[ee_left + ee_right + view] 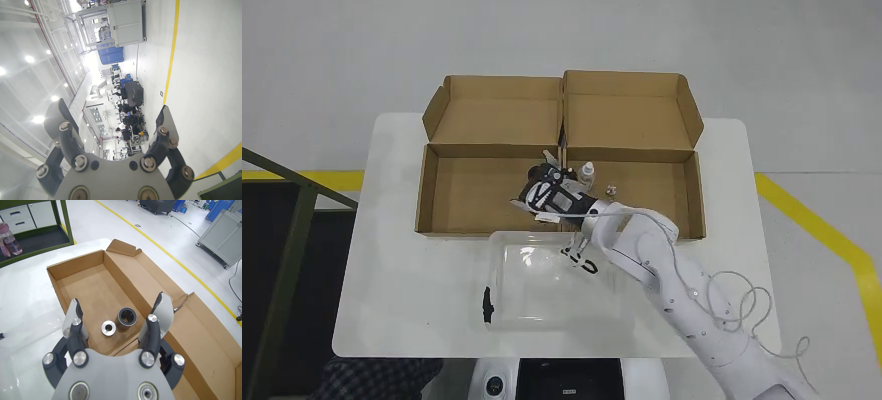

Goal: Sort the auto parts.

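Two open cardboard boxes stand side by side at the back of the white table: the left box [477, 190] [90, 291] and the right box [647, 188]. My right gripper [537, 190] [119, 300] hangs open over the left box's end beside the divide. Below it, on the box floor, a black cylindrical sleeve [126, 318] stands next to a silver bushing [108, 328]. Nothing is between the fingers. The right box holds a small white part [587, 170] and a small metal part [611, 188]. My left gripper [113, 106] is open and empty, facing the room.
A clear plastic tray [542, 290] sits at the table's front, with a black part [485, 305] at its left edge. Both box lids [632, 110] stand open toward the back. A green shelf [37, 228] stands off the table's left side.
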